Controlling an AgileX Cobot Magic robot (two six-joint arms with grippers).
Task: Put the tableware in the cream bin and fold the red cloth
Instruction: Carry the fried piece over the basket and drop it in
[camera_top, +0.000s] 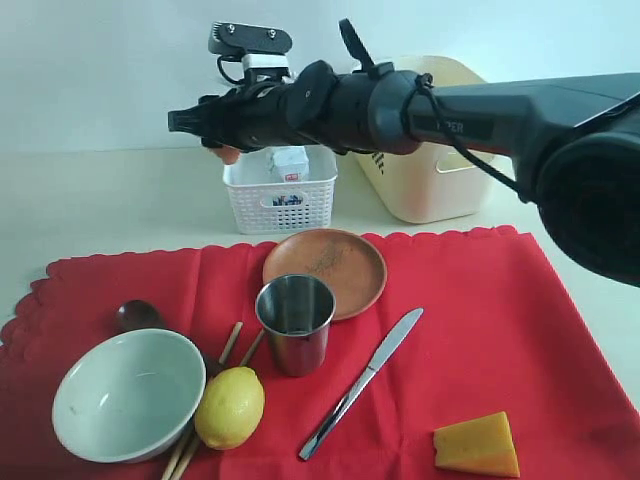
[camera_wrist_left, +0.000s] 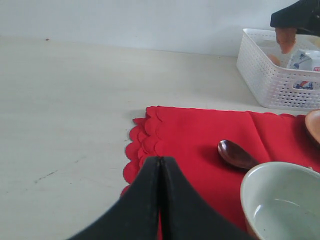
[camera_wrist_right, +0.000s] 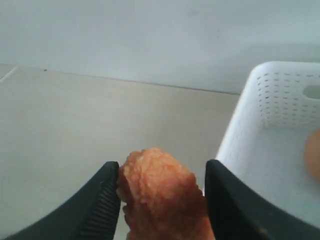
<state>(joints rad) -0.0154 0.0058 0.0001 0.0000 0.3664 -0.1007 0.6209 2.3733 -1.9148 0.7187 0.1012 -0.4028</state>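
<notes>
The red cloth (camera_top: 480, 330) lies flat with the pale bowl (camera_top: 128, 393), steel cup (camera_top: 296, 322), brown plate (camera_top: 325, 270), dark spoon (camera_top: 138, 315), chopsticks (camera_top: 232, 342) and knife (camera_top: 365, 380) on it. The cream bin (camera_top: 430, 185) stands behind, partly hidden by the right arm. My right gripper (camera_wrist_right: 162, 167) is shut on an orange-brown fried food piece (camera_wrist_right: 160, 195), held in the air at the near-left rim of the white lattice basket (camera_top: 280, 190). My left gripper (camera_wrist_left: 160, 159) is shut and empty, above the cloth's (camera_wrist_left: 200, 135) scalloped edge, near the spoon (camera_wrist_left: 236, 154) and bowl (camera_wrist_left: 282, 205).
A lemon (camera_top: 230, 407) lies against the bowl over the chopsticks. A cheese wedge (camera_top: 477, 445) sits on the cloth's near right. The basket holds a milk carton (camera_top: 290, 163) and an egg (camera_wrist_right: 314, 160). Bare tabletop extends to the left of the cloth.
</notes>
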